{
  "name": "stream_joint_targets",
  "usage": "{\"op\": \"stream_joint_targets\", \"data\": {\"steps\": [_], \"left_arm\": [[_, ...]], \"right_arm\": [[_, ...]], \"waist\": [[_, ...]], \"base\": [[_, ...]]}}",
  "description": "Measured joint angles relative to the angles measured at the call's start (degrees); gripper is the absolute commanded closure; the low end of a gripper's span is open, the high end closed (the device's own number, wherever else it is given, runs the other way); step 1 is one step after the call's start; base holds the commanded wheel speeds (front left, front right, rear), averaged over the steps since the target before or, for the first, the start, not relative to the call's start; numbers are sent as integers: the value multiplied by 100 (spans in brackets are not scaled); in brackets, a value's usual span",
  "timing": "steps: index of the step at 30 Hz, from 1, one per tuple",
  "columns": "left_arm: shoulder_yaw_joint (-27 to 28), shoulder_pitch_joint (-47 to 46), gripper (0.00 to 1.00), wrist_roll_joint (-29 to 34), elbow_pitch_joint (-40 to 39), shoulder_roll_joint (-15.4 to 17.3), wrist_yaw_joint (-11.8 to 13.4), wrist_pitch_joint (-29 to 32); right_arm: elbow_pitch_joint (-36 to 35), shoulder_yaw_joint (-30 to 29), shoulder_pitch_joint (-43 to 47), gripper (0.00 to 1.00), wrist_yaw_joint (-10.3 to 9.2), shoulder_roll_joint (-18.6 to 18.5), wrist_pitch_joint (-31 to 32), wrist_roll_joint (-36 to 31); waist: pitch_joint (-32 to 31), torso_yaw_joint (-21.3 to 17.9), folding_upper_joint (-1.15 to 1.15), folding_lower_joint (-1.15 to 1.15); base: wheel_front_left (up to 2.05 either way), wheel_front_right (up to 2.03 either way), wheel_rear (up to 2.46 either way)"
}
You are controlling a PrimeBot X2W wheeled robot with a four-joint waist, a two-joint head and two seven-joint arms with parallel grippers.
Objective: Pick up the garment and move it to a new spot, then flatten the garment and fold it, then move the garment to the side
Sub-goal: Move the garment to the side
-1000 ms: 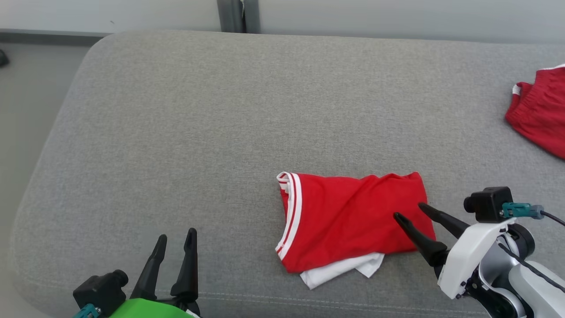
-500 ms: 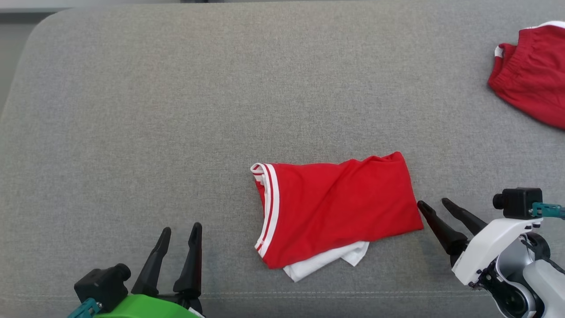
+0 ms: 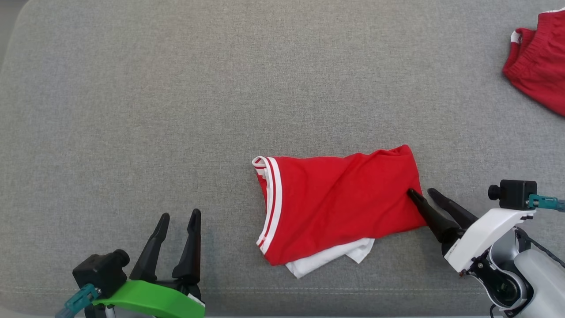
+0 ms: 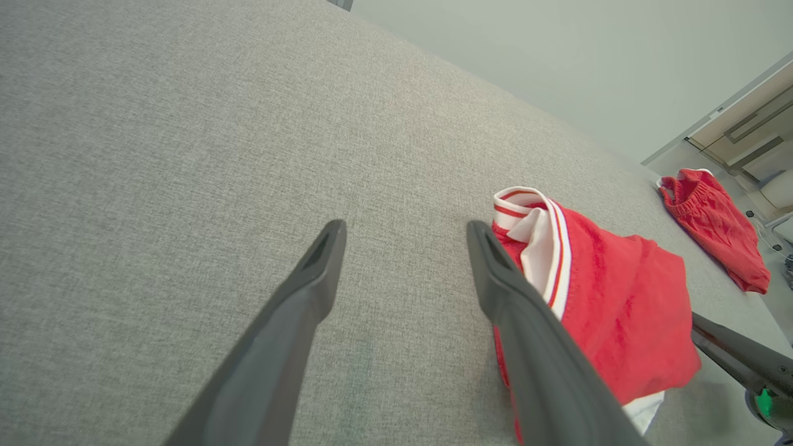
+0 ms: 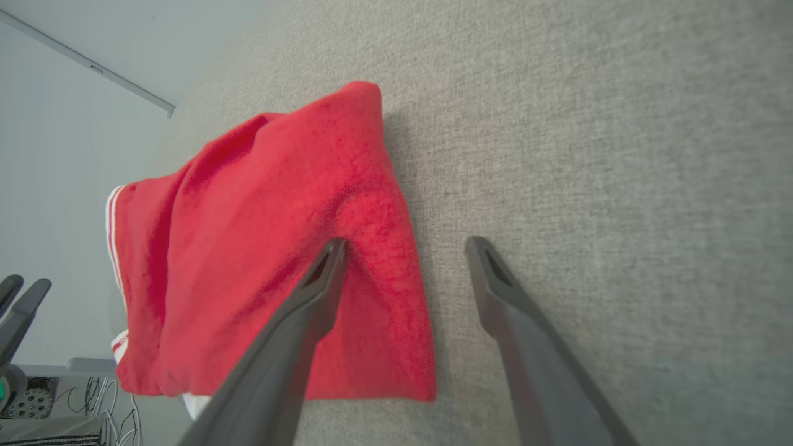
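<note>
Straddling the right edge of the folded red garment on the grey cushion, I am holding my right pincer apart, one finger over cloth, one over cushion, to nip it.

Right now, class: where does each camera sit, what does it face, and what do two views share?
Head view: on the head, looking down at the grey cushion; left gripper and right gripper show, open.
Left wrist view: from that wrist, along its own fingers across the cushion.
Right wrist view: from that wrist, own fingers straddling the folded red garment's edge.
Shared: all show that garment.
</note>
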Motion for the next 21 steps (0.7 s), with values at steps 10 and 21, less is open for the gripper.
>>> {"op": "stream_joint_targets", "data": {"steps": [10,21], "left_arm": [[-13,-7,0,-1,66,-38,0,43],[-34,-59,0,-8,127,-98,0,49]], "right_arm": [[155,311,-241,0,159,133,185,213],[257,372,-414,100,209,25,276,331]], "waist": [[-39,20,0,0],[-25,82,0,0]], "base": [[0,0,0],[0,0,0]]}}
